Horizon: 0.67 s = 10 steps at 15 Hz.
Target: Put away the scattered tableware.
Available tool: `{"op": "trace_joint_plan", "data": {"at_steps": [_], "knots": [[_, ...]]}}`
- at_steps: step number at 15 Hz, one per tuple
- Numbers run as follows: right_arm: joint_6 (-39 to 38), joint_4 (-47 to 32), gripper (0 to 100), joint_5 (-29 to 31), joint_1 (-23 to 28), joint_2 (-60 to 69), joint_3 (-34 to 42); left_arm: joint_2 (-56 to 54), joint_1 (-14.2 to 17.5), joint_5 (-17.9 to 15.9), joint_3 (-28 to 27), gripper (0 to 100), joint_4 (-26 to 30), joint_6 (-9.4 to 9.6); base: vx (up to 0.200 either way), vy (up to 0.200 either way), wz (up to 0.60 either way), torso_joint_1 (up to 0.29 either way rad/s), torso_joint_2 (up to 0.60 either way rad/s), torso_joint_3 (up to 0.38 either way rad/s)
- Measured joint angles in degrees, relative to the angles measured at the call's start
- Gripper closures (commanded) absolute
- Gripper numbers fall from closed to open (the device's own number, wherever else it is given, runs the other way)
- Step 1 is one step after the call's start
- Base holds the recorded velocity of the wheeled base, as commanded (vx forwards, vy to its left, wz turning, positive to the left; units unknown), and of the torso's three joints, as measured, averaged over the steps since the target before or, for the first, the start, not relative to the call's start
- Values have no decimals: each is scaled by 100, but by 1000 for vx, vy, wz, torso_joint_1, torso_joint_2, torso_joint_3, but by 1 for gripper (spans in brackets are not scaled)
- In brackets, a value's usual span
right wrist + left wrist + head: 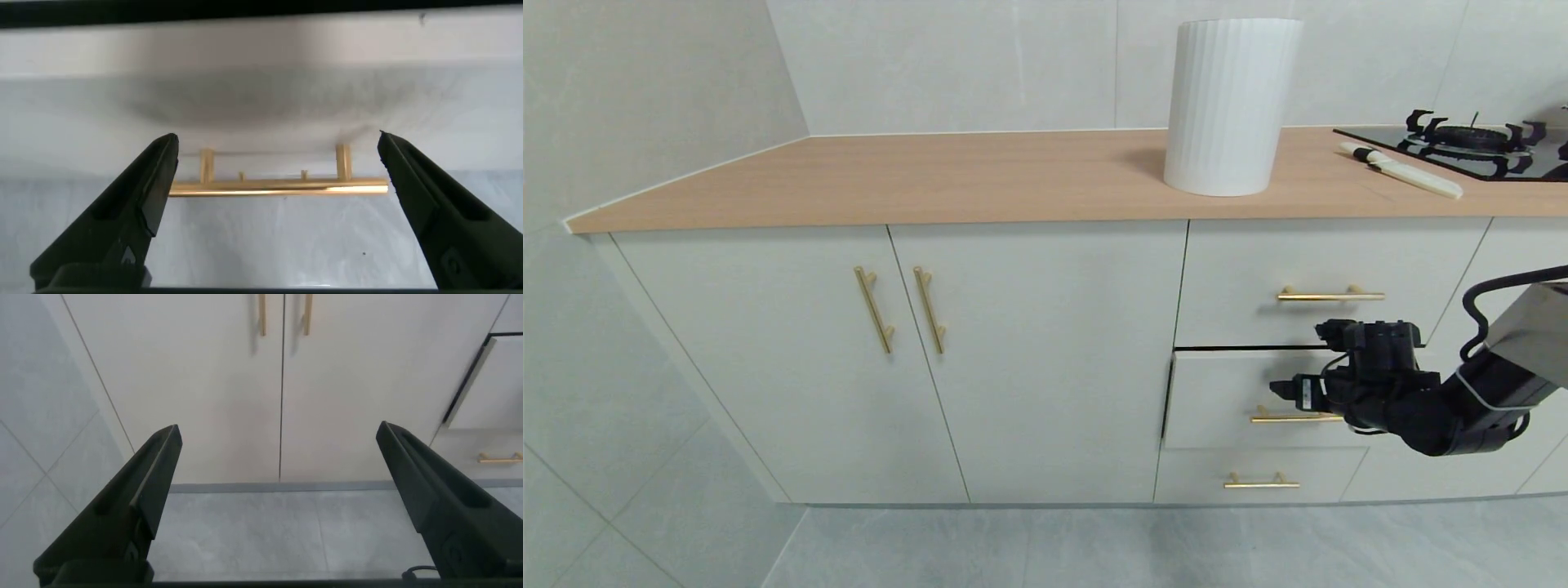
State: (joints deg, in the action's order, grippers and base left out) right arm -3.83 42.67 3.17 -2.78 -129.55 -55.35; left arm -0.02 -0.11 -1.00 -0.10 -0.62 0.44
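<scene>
my right gripper [276,145] has its jaws spread wide and holds nothing. through the right wrist camera the brass bar handle [278,189] runs across the gap between the two fingers, just past their tips, and i can't tell whether either finger touches it. that handle belongs to the middle drawer [1217,400], which stands slightly pulled out, with a dark slit along its top and its 9 o'clock side. in the head view the gripper sits right in front of this drawer, its arm coming in from 3 o'clock. the top drawer [1331,269] at 12 o'clock and the bottom drawer [1258,474] at 6 o'clock are both shut.

my left gripper [278,433] is also wide apart and empty. it is low down, facing the foot of the double cabinet doors [282,400] and the grey tiled floor [278,531].

further out, the knife [1401,170], pale with a cream blade, lies flat on the wooden countertop [931,180], at about 1 o'clock from the right gripper. it is just beside the black gas hob [1470,147]. a tall white ribbed container [1229,106] stands upright at the knife's 9 o'clock, apart from it.
</scene>
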Motion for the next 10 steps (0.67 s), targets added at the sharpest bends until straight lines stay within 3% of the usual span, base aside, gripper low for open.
{"op": "trace_joint_plan", "data": {"at_steps": [10], "knots": [[-189,699,0,547,0,-407,-243,0,1,5,0,0,2,-1,0,0,0,0,0,0]]}}
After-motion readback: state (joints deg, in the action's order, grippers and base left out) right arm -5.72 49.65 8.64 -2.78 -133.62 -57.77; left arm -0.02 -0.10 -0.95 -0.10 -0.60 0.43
